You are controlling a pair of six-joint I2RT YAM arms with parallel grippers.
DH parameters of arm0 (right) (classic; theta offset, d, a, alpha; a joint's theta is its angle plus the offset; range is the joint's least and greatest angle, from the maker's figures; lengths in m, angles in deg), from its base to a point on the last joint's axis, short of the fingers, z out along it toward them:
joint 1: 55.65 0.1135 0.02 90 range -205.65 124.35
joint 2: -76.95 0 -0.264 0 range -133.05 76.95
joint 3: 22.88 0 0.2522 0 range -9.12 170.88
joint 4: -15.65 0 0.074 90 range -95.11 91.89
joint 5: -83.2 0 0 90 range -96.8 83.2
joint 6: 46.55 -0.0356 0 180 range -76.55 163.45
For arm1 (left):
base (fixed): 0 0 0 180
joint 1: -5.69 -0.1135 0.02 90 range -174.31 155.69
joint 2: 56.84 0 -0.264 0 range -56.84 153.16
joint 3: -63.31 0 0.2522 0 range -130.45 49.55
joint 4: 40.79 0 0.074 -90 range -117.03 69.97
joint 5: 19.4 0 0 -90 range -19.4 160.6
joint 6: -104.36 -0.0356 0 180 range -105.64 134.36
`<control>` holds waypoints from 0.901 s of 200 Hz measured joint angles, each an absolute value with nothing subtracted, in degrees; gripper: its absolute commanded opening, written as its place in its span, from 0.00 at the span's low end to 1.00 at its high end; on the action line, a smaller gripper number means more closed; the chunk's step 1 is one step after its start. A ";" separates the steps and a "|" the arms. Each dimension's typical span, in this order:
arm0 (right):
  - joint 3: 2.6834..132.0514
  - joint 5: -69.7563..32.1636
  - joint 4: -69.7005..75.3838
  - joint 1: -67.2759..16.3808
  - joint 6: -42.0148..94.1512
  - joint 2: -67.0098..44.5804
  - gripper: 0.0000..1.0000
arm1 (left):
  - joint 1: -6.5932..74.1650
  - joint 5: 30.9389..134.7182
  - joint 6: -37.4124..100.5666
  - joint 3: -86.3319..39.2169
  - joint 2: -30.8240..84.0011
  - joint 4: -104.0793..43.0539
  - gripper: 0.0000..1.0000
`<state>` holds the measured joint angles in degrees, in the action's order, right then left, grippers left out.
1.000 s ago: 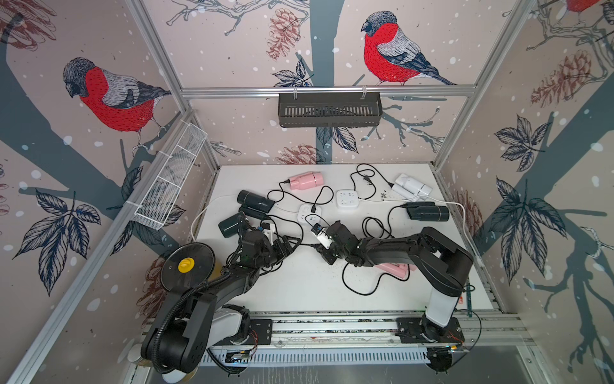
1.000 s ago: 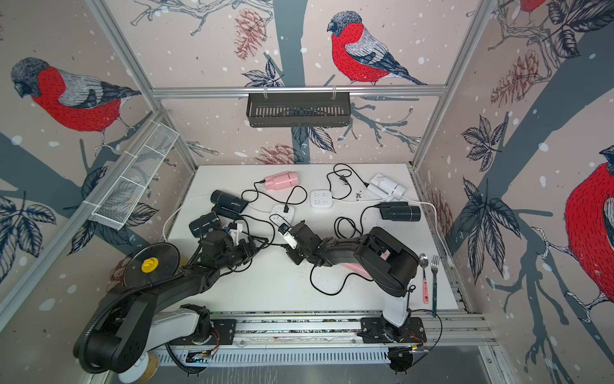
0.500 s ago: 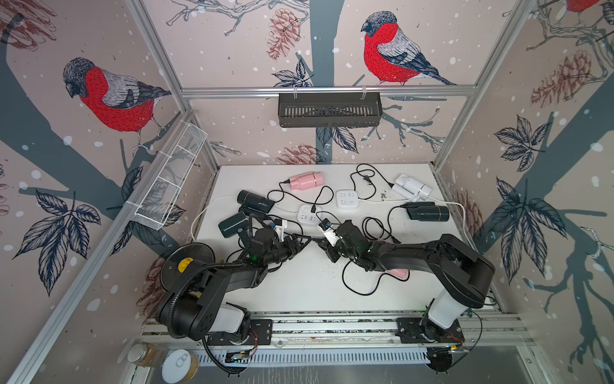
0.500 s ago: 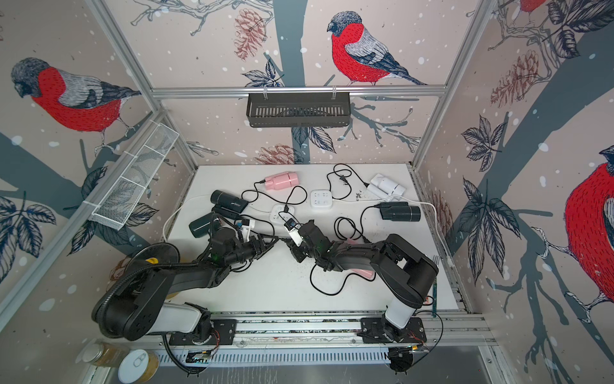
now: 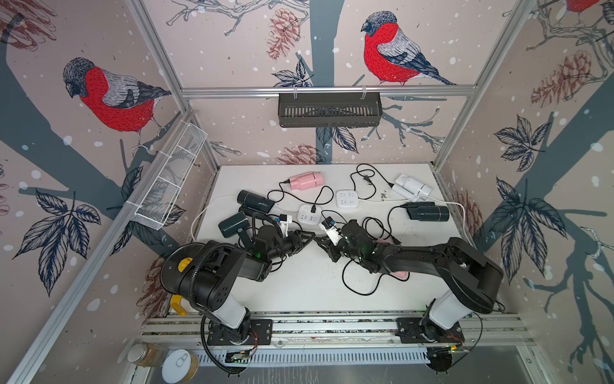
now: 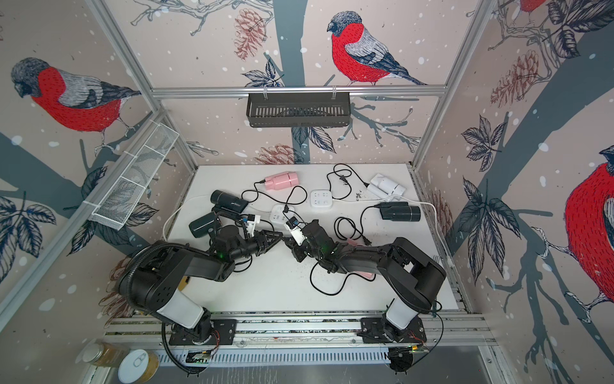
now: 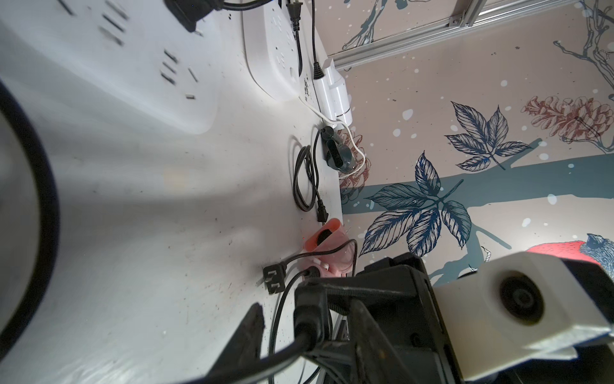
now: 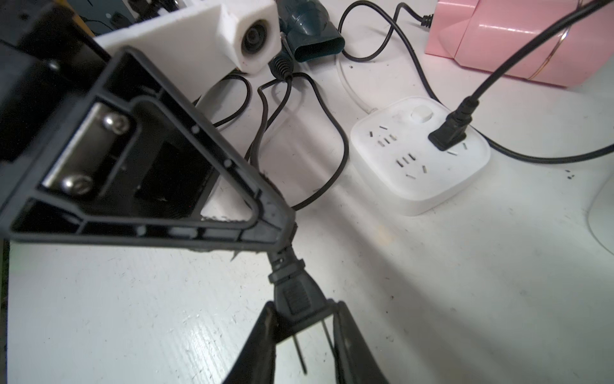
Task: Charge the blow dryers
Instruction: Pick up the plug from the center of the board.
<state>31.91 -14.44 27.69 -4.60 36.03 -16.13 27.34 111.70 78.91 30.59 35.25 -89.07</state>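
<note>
My right gripper (image 8: 304,309) is shut on a black two-prong plug (image 8: 299,292), prongs pointing back between its fingers, above the table's middle (image 5: 327,246). My left gripper (image 7: 307,309) meets it tip to tip (image 5: 309,236). Its jaws straddle the cord just behind that plug, with a gap on one side. Blow dryers lie around: a pink one (image 5: 305,181), a black one (image 5: 255,201), a dark teal one (image 5: 233,225), a white one (image 5: 412,188) and a black one (image 5: 428,212). Another pink one (image 6: 362,275) is mostly hidden under my right arm.
Two white power strips (image 5: 309,214) (image 5: 347,198) sit mid-table; the nearer has one plug in it (image 8: 448,134). Loose cords loop around both arms, and a free plug (image 7: 274,277) lies by the pink dryer. A black basket (image 5: 329,109) hangs on the back wall.
My left gripper has swung right to meet the right one, and its jaws have narrowed around the cord. My right gripper has carried the plug slightly farther back.
</note>
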 measured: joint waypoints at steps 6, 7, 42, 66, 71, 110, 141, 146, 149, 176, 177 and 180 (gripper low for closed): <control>31.87 -14.48 27.71 -4.60 35.99 -16.08 0.28 | 27.51 112.03 78.93 30.41 35.60 -89.31 0.40; 31.87 -14.48 27.71 -4.60 35.99 -16.08 0.28 | 27.55 112.09 78.93 30.37 35.67 -89.33 0.39; 31.69 -15.20 27.71 -4.58 35.97 -16.06 0.28 | 28.52 112.79 78.91 29.60 37.48 -89.42 0.31; 31.69 -15.29 27.71 -4.54 35.97 -16.06 0.28 | 28.89 112.82 78.89 29.27 38.01 -89.49 0.23; 31.69 -15.29 27.69 -4.54 35.97 -16.04 0.29 | 28.89 112.84 78.89 29.23 38.03 -89.51 0.21; 31.37 -15.00 27.80 -4.54 35.90 -15.76 0.46 | 29.00 112.97 78.19 28.88 37.31 -89.14 0.14; 29.03 -13.80 29.59 -4.84 35.07 -13.07 0.60 | 29.00 112.77 72.53 24.82 32.17 -81.42 0.12; 28.42 -13.43 30.12 -5.00 34.55 -12.24 0.62 | 29.00 112.49 70.82 23.55 30.88 -78.80 0.11; 28.11 -13.32 30.34 -5.08 34.63 -11.82 0.65 | 29.00 112.38 69.69 22.72 30.14 -77.33 0.11; 24.98 -11.20 32.94 -6.70 33.34 -7.67 0.84 | 28.69 109.47 58.76 14.98 24.89 -62.06 0.10; 24.90 -11.20 33.03 -6.77 33.21 -7.58 0.84 | 28.65 109.25 58.19 14.54 24.74 -61.12 0.10; 24.53 -11.03 33.51 -7.05 33.06 -7.14 0.85 | 28.60 108.88 57.14 13.67 24.48 -59.24 0.10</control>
